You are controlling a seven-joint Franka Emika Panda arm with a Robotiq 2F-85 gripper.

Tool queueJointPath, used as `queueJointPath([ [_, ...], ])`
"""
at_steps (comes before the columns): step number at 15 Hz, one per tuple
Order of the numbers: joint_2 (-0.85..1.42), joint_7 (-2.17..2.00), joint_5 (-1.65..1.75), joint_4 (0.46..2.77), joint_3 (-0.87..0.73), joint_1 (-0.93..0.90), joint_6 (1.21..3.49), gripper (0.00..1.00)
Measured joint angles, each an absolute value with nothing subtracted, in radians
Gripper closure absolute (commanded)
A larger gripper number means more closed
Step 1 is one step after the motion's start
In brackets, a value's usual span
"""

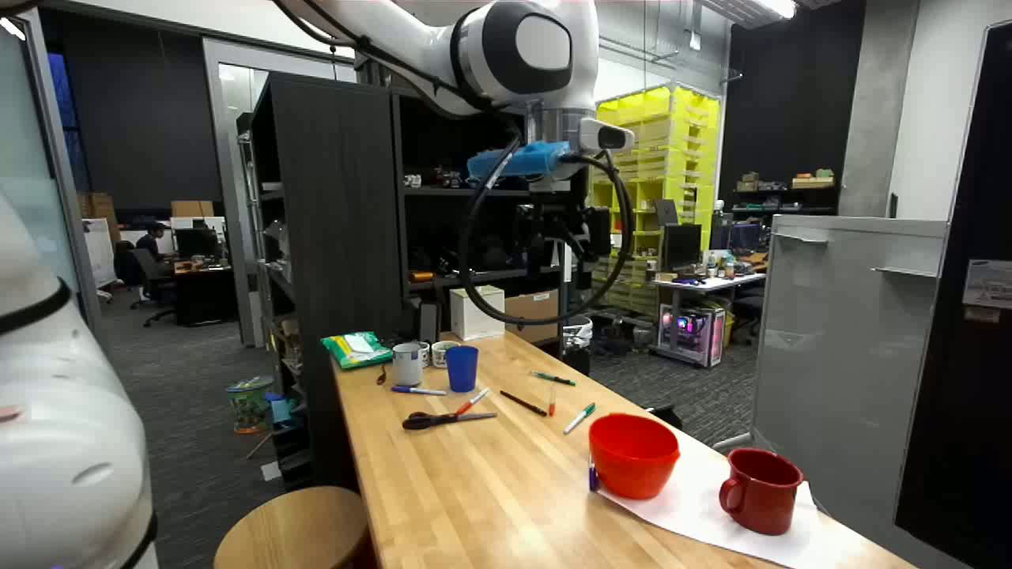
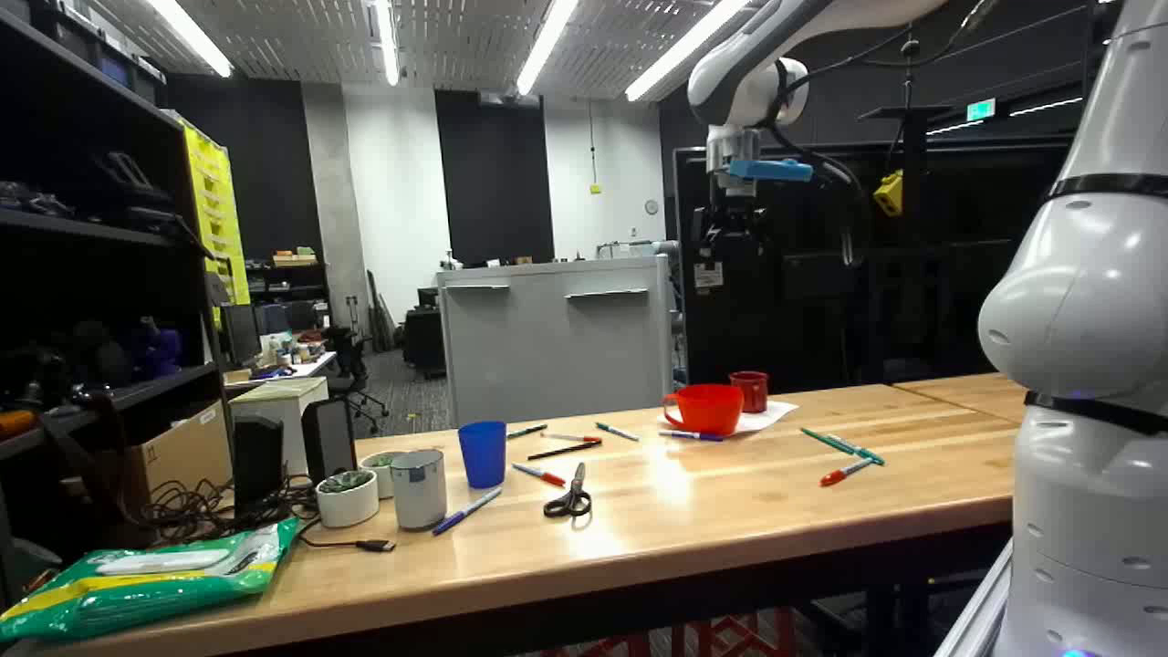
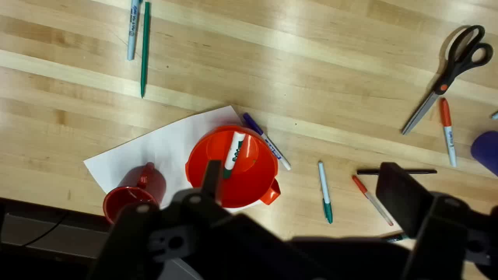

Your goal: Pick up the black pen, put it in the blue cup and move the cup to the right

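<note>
The slim black pen lies flat on the wooden table in both exterior views (image 1: 523, 403) (image 2: 565, 450). In the wrist view the black pen (image 3: 423, 171) is partly hidden behind a finger. The blue cup stands upright near the pen in both exterior views (image 1: 462, 369) (image 2: 483, 454); in the wrist view the blue cup (image 3: 487, 151) is cut off at the right edge. My gripper is open and empty, high above the table, in both exterior views (image 1: 563, 245) (image 2: 730, 235). In the wrist view its fingers (image 3: 303, 179) are wide apart, over the bowl and pens.
A red bowl (image 1: 634, 457) with a marker inside and a dark red mug (image 1: 761, 491) stand on white paper (image 1: 680, 506). Scissors (image 2: 569, 498) and several pens lie around the black pen. A grey mug (image 2: 419, 490) and small plant pots (image 2: 348, 499) stand beside the cup.
</note>
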State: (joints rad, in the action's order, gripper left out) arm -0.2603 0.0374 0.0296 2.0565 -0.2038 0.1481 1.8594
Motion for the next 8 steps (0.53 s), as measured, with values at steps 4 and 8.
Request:
queueJointPath([
  [4, -0.254, 0.042, 0.03, 2.055, -0.2, 0.144, 1.861, 0.0],
  [8, -0.201, 0.111, 0.03, 2.038, -0.167, 0.109, 1.869, 0.0],
])
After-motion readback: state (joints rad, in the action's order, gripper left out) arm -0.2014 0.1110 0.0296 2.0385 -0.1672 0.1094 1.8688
